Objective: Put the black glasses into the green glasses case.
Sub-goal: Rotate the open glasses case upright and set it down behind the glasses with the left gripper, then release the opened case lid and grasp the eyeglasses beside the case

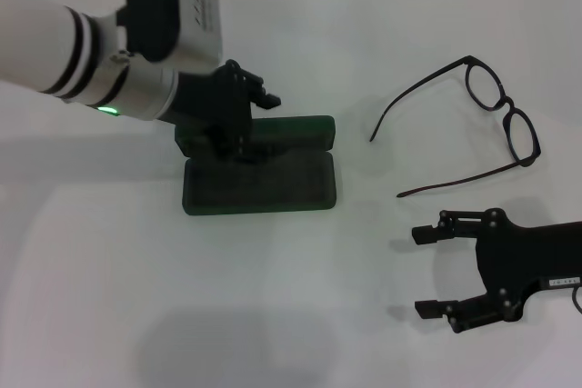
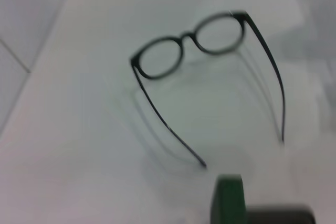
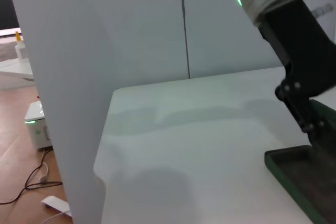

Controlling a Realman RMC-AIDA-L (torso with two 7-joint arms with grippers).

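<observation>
While the left gripper lets go of the open green glasses case, you see the thin black glasses unfolded right of it, the right gripper released.

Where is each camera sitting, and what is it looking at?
Head view: high up, looking down at the table, glasses, open case, left gripper at the case, open right gripper.
Left wrist view: looks across at the glasses; no gripper shows.
Right wrist view: low, facing the case and left arm.
All three share the case.

white table carries the open green glasses case and, apart, the black glasses
</observation>
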